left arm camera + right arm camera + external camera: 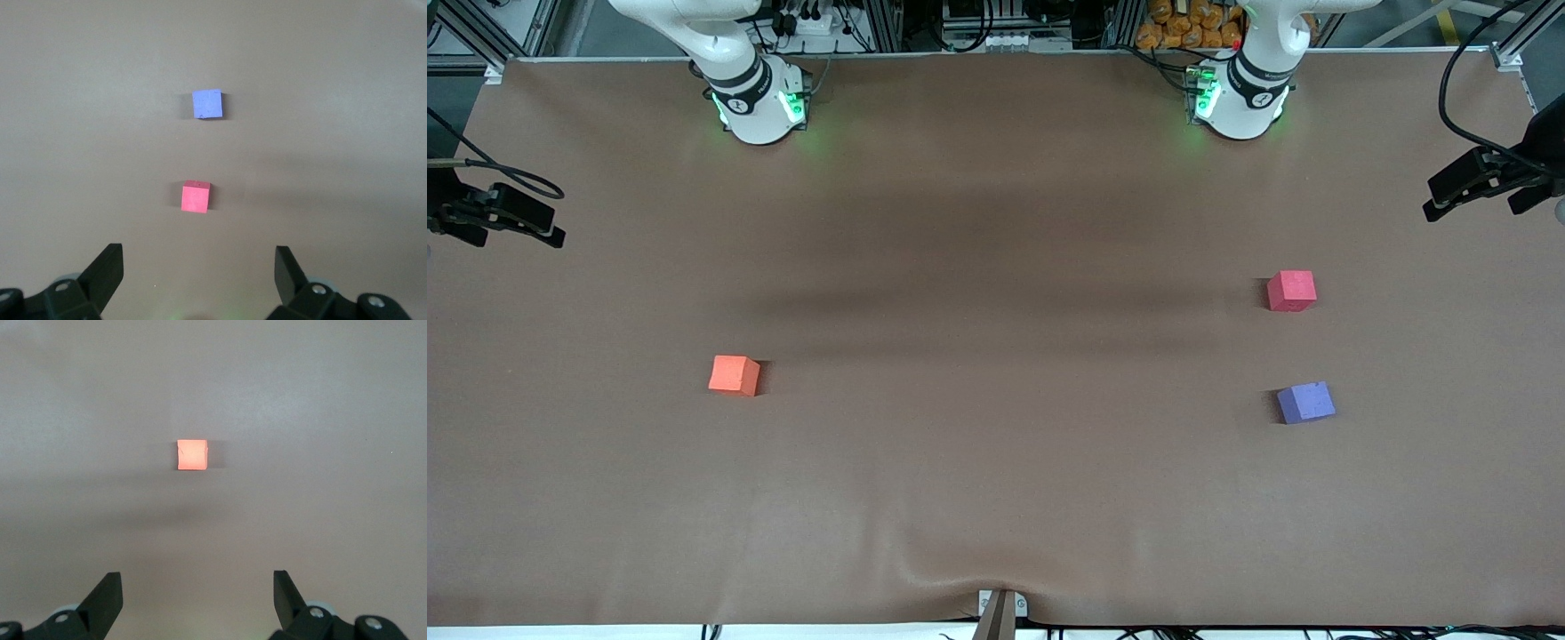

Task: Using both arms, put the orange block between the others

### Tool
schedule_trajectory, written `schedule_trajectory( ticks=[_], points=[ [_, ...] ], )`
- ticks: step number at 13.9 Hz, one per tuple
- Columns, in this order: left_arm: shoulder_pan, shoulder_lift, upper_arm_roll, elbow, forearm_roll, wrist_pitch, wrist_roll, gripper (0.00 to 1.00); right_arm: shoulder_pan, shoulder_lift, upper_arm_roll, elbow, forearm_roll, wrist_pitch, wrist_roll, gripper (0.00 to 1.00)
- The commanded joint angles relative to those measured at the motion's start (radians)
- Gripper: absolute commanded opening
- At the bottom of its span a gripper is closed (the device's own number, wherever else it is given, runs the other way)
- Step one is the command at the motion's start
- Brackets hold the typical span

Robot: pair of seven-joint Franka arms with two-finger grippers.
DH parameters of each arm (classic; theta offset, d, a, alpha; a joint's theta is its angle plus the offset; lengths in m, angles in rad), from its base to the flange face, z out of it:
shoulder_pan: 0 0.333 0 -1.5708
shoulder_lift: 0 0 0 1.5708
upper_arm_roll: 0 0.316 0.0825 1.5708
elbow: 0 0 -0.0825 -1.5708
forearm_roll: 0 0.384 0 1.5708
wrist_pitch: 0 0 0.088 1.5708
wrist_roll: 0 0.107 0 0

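Right now you are at the very start: nothing is gripped and no block has been touched. Your orange block [734, 374] sits alone on the brown tabletop [996, 498] toward the right arm's end, well apart from the other two. The red-pink cube [1291, 291] and the purple-blue cube [1305, 402] lie toward the left arm's end, the purple-blue one nearer the front camera, with a bare gap between them that looks wide enough for a third cube.

Your right hand [197, 593] hangs high over the tabletop with its fingers spread wide and empty, the orange block in its wrist view. Your left hand [199, 270] is likewise up in the air, fingers apart and empty, looking down on the red-pink and purple-blue cubes.

The next move probably falls to the right arm: bring it down over the orange block, square the fingers to two flat faces, and close. Since the gap lies at the left arm's end, expect to carry the block toward the middle and pass it over.
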Motion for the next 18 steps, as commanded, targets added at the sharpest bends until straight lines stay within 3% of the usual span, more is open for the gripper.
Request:
schedule_trajectory(
  ticks=[1,18],
  points=[
    [-0.013,-0.003,-0.001,0.009,0.005,-0.009,0.011,1.00,-0.021,0.004,0.020,-0.011,-0.008,0.000,0.015,1.00],
    [-0.014,0.003,-0.004,0.007,0.005,-0.005,0.012,1.00,0.008,0.118,0.021,-0.016,-0.007,0.081,0.016,1.00]
  ],
)
